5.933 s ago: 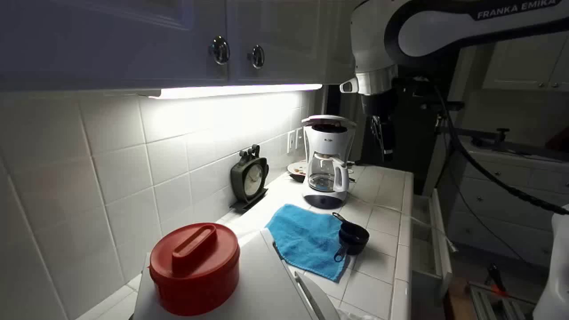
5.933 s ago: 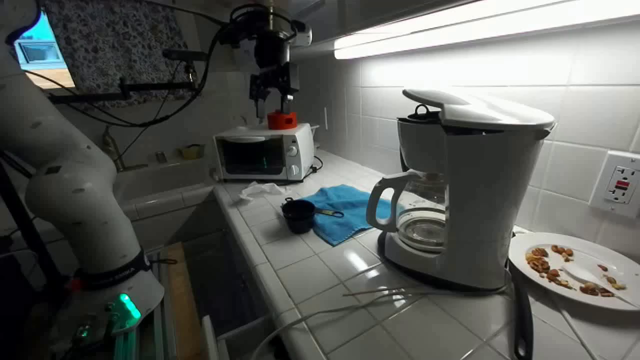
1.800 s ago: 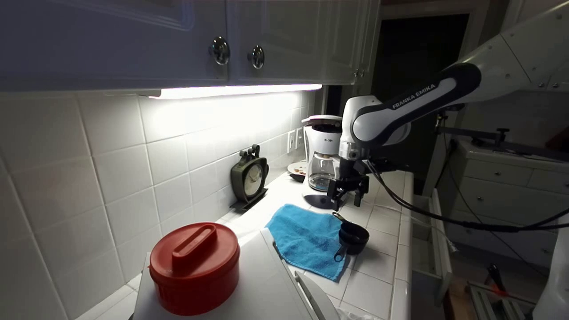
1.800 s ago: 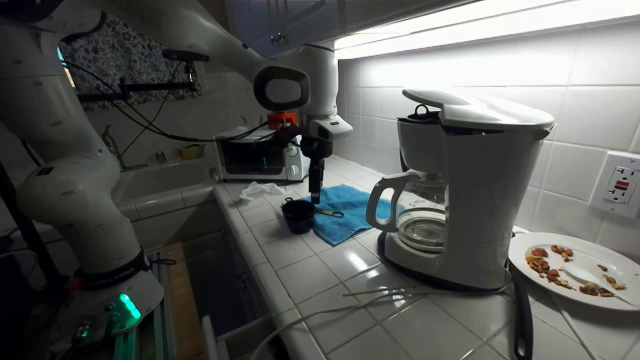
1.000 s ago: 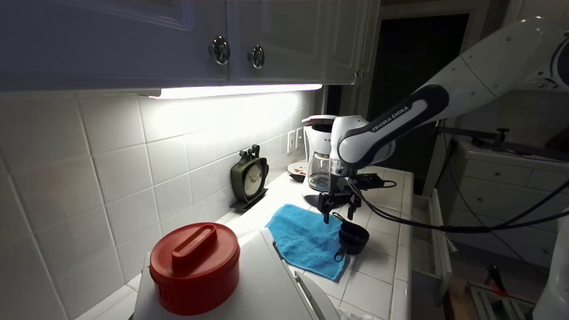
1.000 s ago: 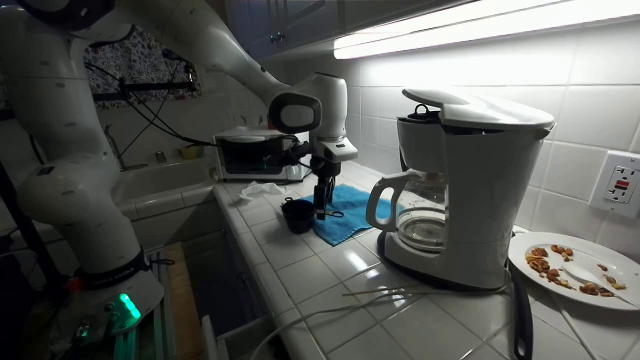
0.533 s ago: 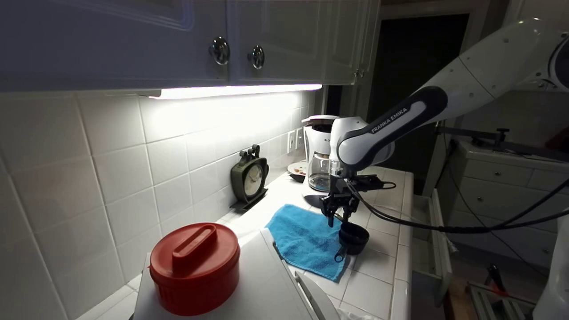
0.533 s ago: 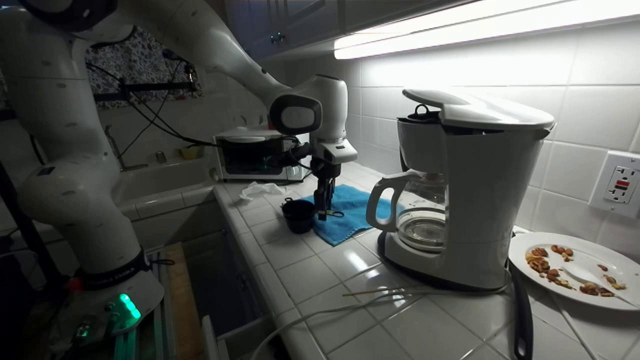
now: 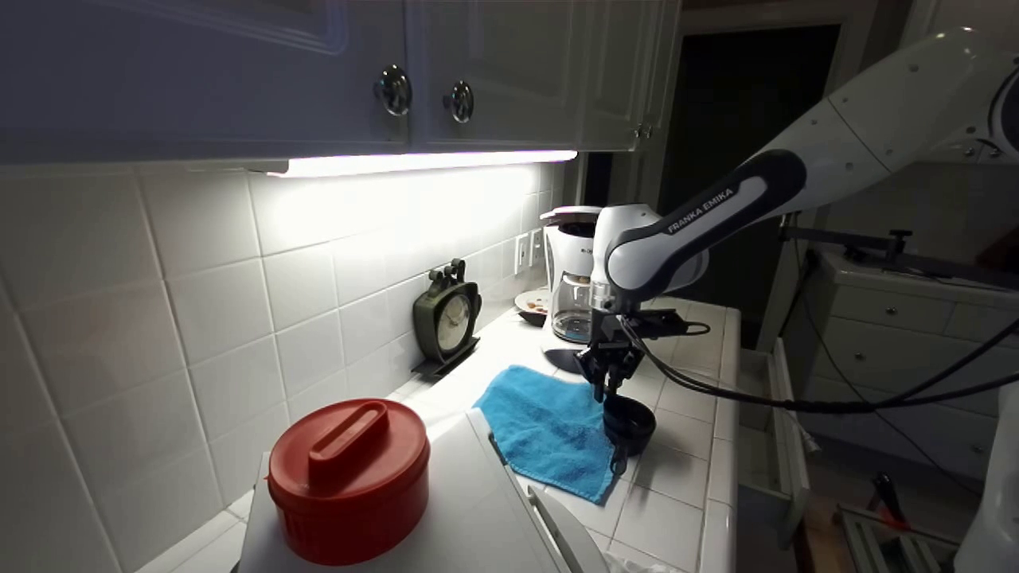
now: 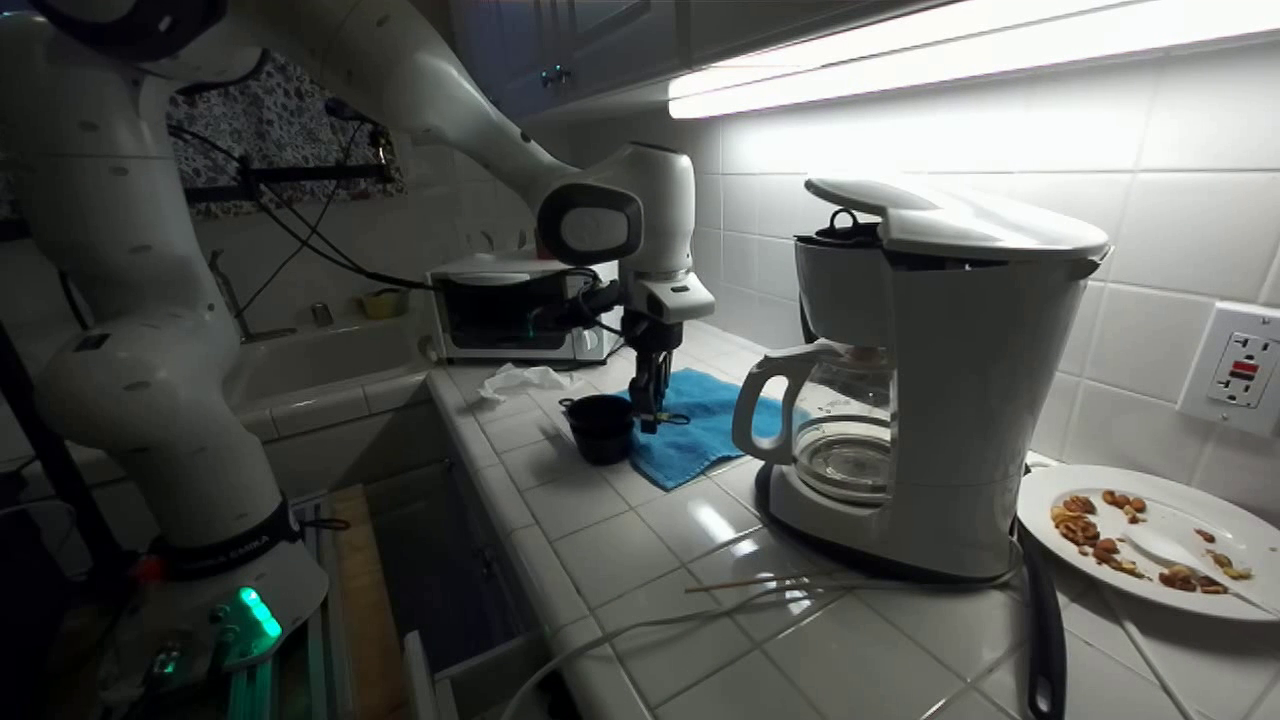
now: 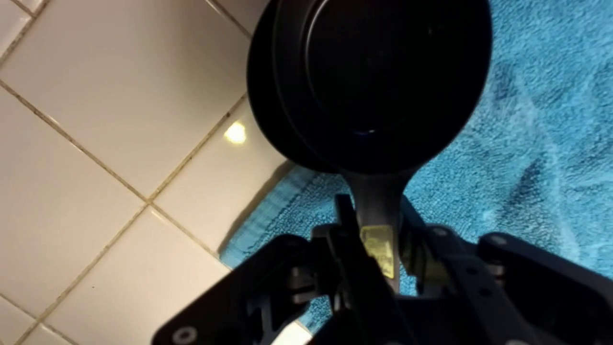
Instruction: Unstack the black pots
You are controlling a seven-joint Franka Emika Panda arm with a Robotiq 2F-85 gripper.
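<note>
Nearest in my wrist view, I have the gripper (image 11: 376, 211) pinched on a handle (image 11: 378, 199), both fingers drawn in against its sides, a yellow label (image 11: 380, 249) showing between them. That handle belongs to the upper pot (image 11: 397, 81), which sits nested in the lower pot (image 11: 268, 100); I can't tell whether it is lifted at all. In an exterior view I see the lower pot's own handle (image 9: 619, 454) pointing away from my gripper. Under the held handle lies the blue towel (image 11: 536, 158), and the pots stand at its edge on the counter (image 11: 62, 201); whether the base overlaps the cloth is hidden from me. Farther out, past one end of the towel, I have the coffee maker (image 10: 960, 420) with its carafe (image 10: 845, 440) in place. Near the towel's other end, the oven (image 9: 470, 509) carries the red container (image 9: 350, 493). Farthest off, dim in an exterior view, is the sink (image 10: 320, 370).
</note>
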